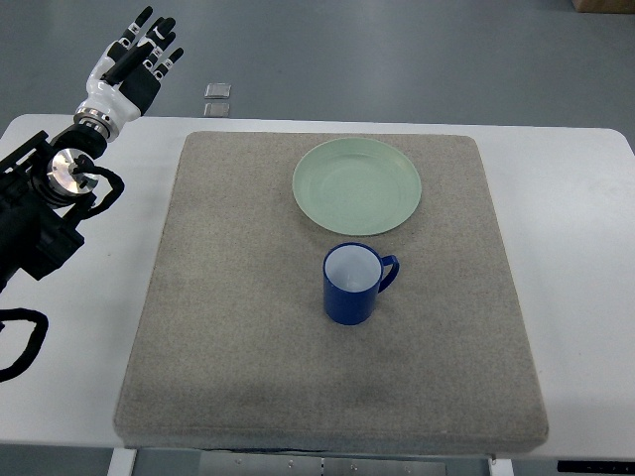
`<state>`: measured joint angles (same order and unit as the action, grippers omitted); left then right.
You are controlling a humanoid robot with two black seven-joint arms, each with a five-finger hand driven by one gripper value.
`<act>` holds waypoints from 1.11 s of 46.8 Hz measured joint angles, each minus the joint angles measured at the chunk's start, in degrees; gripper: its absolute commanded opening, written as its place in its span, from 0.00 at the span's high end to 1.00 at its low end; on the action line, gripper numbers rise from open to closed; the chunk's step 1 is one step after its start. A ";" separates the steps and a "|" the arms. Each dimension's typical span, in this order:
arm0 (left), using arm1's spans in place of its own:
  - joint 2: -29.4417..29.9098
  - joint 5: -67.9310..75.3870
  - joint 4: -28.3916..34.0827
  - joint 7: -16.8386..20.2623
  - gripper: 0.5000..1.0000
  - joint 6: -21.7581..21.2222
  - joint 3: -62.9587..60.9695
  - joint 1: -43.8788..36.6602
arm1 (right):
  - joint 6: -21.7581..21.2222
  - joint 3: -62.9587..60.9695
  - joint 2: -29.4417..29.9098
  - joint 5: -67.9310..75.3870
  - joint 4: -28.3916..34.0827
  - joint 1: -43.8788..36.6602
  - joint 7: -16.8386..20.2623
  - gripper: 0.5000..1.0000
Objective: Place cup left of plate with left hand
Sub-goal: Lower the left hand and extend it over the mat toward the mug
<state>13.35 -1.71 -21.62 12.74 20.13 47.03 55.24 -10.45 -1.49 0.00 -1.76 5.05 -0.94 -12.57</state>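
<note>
A blue cup (pixel 353 284) with a white inside stands upright on the grey mat (pixel 228 317), its handle pointing right. Just behind it lies a pale green plate (pixel 357 185), a small gap between the two. My left hand (pixel 142 55) hangs at the far left corner, beyond the table's back edge, far from the cup. Its fingers are spread and hold nothing. The left arm (pixel 50 198) comes in along the left edge. The right arm does not show.
The mat covers most of a white table (pixel 585 218). Two small grey squares (pixel 217 99) lie on the floor behind the table, near the left hand. A brown box corner (pixel 605 5) shows at the top right.
</note>
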 measured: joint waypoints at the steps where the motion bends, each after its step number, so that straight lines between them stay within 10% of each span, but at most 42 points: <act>1: 0.00 -0.02 0.00 0.00 0.00 0.00 0.04 0.00 | 0.00 0.00 0.00 0.00 0.00 0.00 0.00 0.14; 32: 0.16 0.68 -0.49 0.15 0.00 -0.44 -0.71 0.03 | -0.02 0.00 0.00 0.00 -0.02 -0.03 0.00 0.14; 52: 5.37 0.88 -11.60 0.08 0.01 0.17 -15.02 -0.32 | -0.01 0.00 0.00 0.00 -0.02 -0.01 0.00 0.14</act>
<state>18.72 -0.84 -33.22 12.82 20.30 32.00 54.92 -10.47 -1.49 0.00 -1.76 5.03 -0.95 -12.57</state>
